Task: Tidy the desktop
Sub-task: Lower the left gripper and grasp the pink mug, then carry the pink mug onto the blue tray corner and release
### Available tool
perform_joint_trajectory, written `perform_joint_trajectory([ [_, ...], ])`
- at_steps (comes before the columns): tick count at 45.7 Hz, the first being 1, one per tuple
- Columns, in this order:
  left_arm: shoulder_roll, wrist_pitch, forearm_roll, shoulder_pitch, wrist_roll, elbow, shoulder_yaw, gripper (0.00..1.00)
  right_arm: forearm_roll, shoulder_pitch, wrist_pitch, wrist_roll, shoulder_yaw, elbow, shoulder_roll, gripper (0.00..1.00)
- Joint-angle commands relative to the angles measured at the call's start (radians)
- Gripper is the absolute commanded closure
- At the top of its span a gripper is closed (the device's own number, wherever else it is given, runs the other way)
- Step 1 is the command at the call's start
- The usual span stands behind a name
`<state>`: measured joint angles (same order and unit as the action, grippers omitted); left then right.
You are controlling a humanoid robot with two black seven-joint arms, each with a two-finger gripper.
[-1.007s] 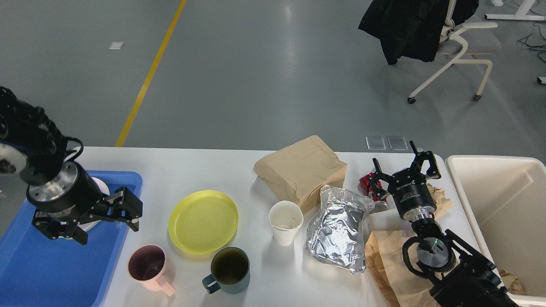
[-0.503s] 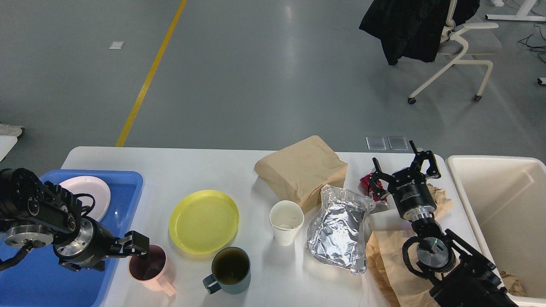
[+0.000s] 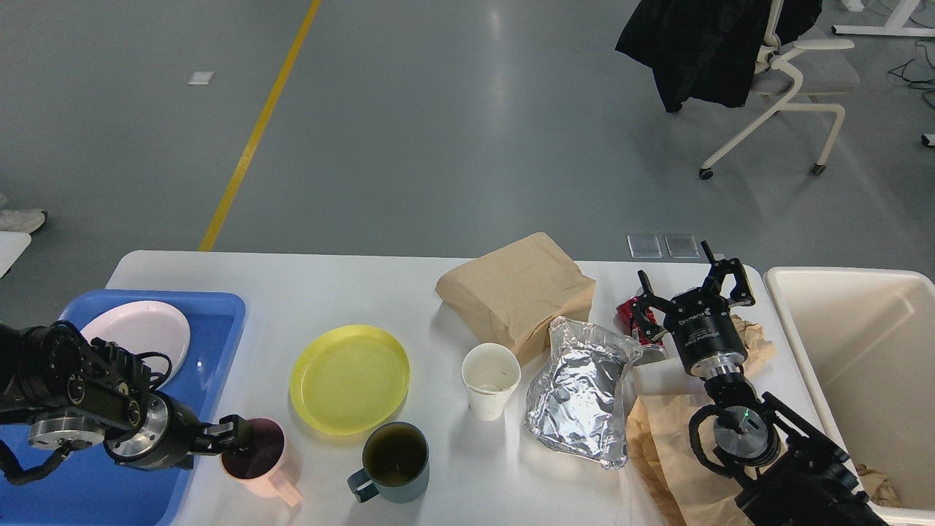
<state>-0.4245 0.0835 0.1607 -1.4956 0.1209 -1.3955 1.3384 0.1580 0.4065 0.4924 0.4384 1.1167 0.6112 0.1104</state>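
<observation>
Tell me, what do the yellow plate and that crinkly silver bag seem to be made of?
The yellow plate looks like smooth plastic: uniform colour, soft sheen, moulded raised rim. The silver bag looks like metallic foil or foil-coated film: mirror-bright and sharply creased, with clear film at its mouth. Which of the two I cannot tell.

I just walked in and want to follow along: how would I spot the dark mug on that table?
Start at the white desktop and find the yellow plate near its middle. Just in front of the plate stands the dark teal mug. Unlike the pink mug to its left, it is dark and untouched.
</observation>
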Motion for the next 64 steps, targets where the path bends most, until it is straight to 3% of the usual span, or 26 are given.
perform_joint_trajectory([
  [1, -0.002, -0.001, 0.075, 0.024, 0.0, -0.002, -0.033, 0.72, 0.0, 0.0, 0.0, 0.0, 0.0, -0.001, 0.0, 0.0],
  [5, -0.003, -0.005, 0.08, 0.038, 0.0, 0.001, -0.067, 0.81, 0.0, 0.0, 0.0, 0.0, 0.0, -0.001, 0.0, 0.0],
  [10, -0.002, 0.001, 0.08, 0.04, -0.003, 0.001, -0.067, 1.0, 0.0, 0.0, 0.0, 0.0, 0.0, 0.001, 0.0, 0.0],
  [28, -0.029, 0.031, 0.08, 0.008, -0.003, -0.011, -0.047, 1.0, 0.0, 0.0, 0.0, 0.0, 0.0, -0.001, 0.0, 0.0],
  [38, -0.063, 0.251, 0.066, -0.377, 0.062, -0.186, 0.142, 1.0, 0.0, 0.0, 0.0, 0.0, 0.0, -0.001, 0.0, 0.0],
  [50, -0.016, 0.616, 0.051, -0.876, 0.131, -0.318, 0.323, 1.0, 0.0, 0.0, 0.0, 0.0, 0.0, -0.001, 0.0, 0.0],
  [57, 0.009, 0.679, 0.045, -1.029, 0.132, -0.367, 0.38, 1.0, 0.0, 0.0, 0.0, 0.0, 0.0, -0.001, 0.0, 0.0],
  [64, 0.009, 0.68, 0.048, -1.052, 0.14, -0.359, 0.438, 1.0, 0.0, 0.0, 0.0, 0.0, 0.0, -0.001, 0.0, 0.0],
])
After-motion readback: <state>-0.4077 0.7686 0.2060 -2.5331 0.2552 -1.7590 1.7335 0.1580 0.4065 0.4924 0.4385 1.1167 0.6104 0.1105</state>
